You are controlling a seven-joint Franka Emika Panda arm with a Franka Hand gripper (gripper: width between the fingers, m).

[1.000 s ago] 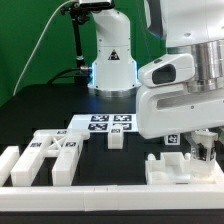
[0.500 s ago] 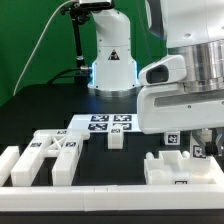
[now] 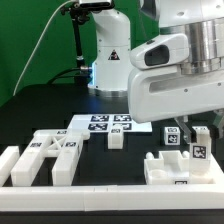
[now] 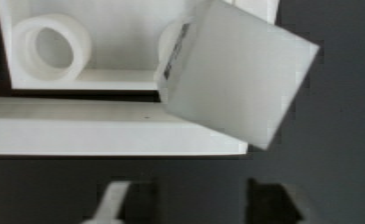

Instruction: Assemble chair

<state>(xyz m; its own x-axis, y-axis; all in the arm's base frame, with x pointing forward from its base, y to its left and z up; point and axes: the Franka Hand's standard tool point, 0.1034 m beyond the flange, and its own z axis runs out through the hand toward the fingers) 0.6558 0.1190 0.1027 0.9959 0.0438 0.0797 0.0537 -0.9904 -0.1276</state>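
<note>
Risen off the chair piece (image 3: 180, 170), the arm (image 3: 180, 90) hangs tilted above it, tool (image 4: 191, 203) slightly spread, empty.

Exterior view, clock read from frame centre. All pieces are matte white with square black-and-white tags.
- Notched block cluster (image 3: 55, 152): 8 o'clock, lying flat, tags facing up.
- Chunky bar (image 3: 18, 165): just beside cluster, on its 9 o'clock side, lying flat.
- Small block (image 3: 116, 139): 6 o'clock, near centre, standing alone, apart from the rest.
- Wide base piece (image 3: 178, 172): 4 o'clock, flat, raised lugs on top, tag on front face.
- Small tagged piece (image 3: 199, 150): upright at 12 o'clock of base piece; seated or not, cannot tell.

Wrist view: flat panel (image 4: 241, 70) tilted, beside ringed hole piece (image 4: 54, 50).
</note>
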